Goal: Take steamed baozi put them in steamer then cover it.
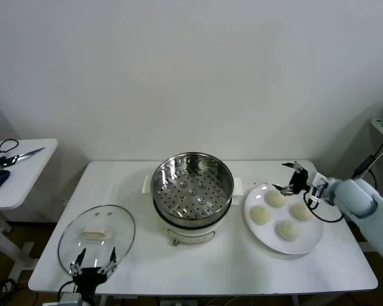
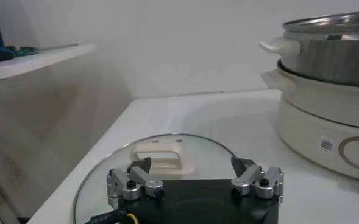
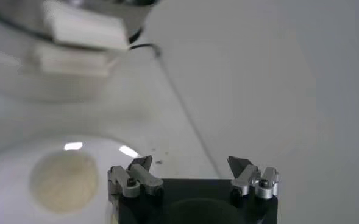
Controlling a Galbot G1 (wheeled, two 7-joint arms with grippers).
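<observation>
Four cream-white baozi lie on a flat white plate [image 1: 306,245] at the table's right: one at the back left [image 1: 275,198], one at the left [image 1: 260,215], one at the right [image 1: 300,211], one at the front [image 1: 286,230]. The steel steamer [image 1: 193,182] with its perforated tray stands open at mid table on a cream base. My right gripper [image 1: 293,178] is open, just above and behind the plate's back edge; its wrist view shows one baozi [image 3: 64,181]. My left gripper [image 1: 94,262] is open and empty over the near edge of the glass lid [image 1: 97,232].
The glass lid with a white handle [image 2: 158,152] lies flat at the table's front left. The steamer base [image 2: 325,131] stands to its right. A side table [image 1: 13,185] at the far left holds scissors and a mouse. A cable trails from my right arm.
</observation>
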